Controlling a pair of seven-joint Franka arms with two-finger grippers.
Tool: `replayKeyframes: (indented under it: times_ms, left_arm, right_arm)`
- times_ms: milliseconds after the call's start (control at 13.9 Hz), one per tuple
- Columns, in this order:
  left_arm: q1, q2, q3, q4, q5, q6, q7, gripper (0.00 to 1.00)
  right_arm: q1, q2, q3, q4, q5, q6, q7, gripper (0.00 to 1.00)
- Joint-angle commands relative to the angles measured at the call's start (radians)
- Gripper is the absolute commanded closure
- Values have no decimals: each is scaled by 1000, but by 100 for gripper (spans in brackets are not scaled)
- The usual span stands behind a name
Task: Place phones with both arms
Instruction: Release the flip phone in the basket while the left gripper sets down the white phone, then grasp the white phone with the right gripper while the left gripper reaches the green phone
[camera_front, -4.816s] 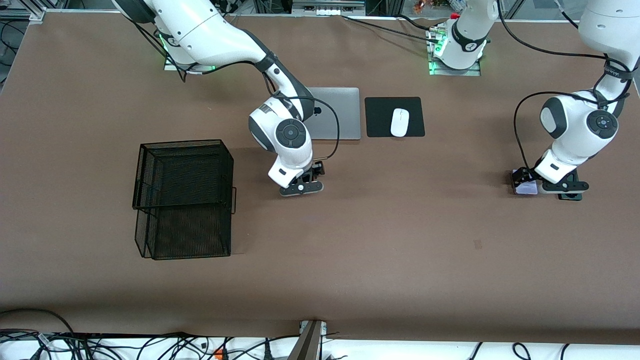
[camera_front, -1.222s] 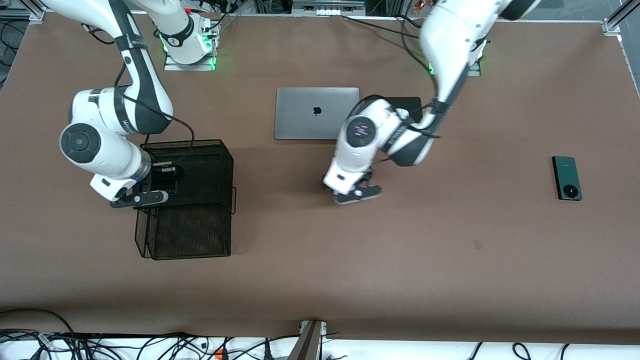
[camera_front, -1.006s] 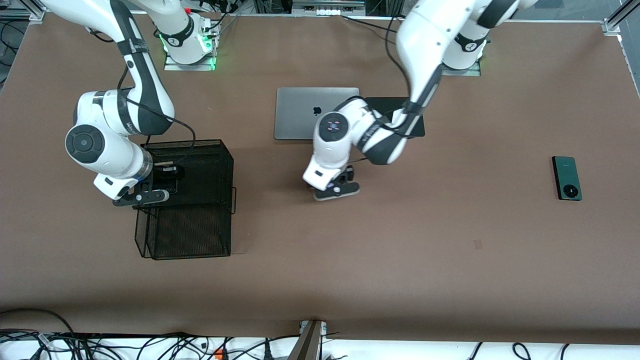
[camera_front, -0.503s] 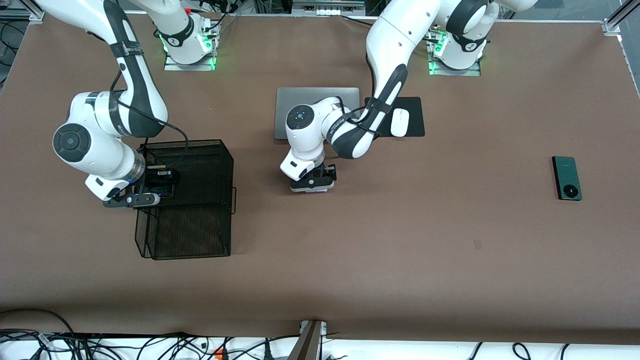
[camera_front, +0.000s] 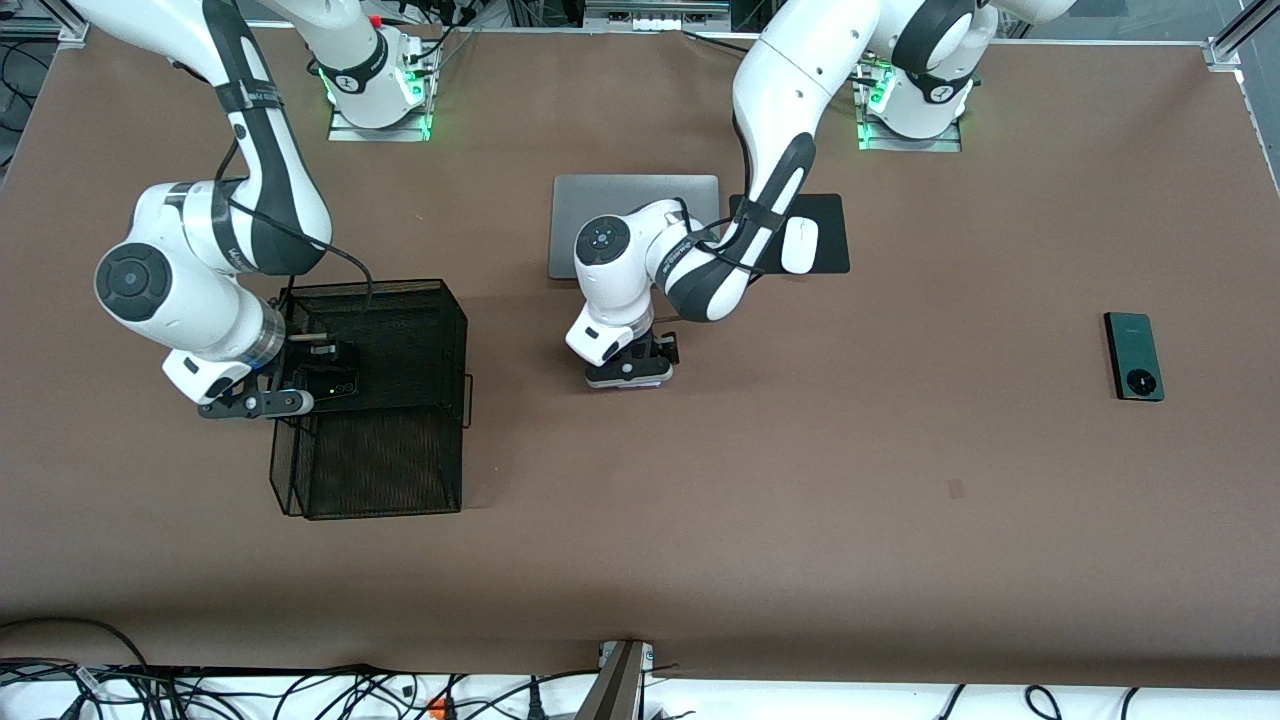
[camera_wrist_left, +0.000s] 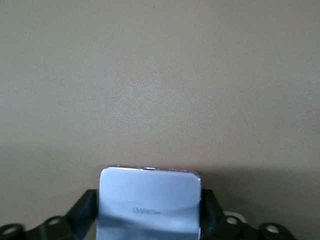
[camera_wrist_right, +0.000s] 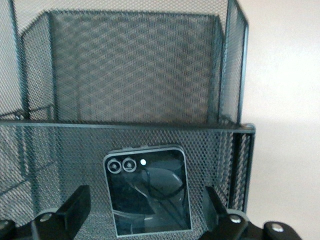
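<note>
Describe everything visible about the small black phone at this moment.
The black phone is small, squarish, with rounded corners and a glossy dark back that mirrors the gripper above it. Two ringed camera lenses and a small light dot sit along one edge. It lies flat on the mesh floor of the black wire basket, in the upper tier, toward the right arm's end of the table. The right gripper stands over it with open jaws on either side, not clamping it.

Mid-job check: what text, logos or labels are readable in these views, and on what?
Pale lilac-white phone: a short line of print, seen reversed, too small to read.
Silver laptop: no readable mark; the left arm covers its middle.
Black phone, green phone, white mouse: no text visible.
</note>
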Motion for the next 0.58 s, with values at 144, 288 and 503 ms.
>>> replayKeyframes:
  times_ms: [144, 288, 503]
  left_arm:
    - [48, -66, 0, 0, 9, -95, 65, 0]
    - [136, -165, -54, -85, 1, -146, 126, 0]
    - [320, -441, -153, -392, 1, -138, 273, 0]
  right_arm:
    - [8, -14, 9, 120, 19, -139, 14, 1]
    - [34, 15, 11, 205, 18, -211, 60, 1]
    - [99, 52, 11, 319, 14, -311, 168, 1]
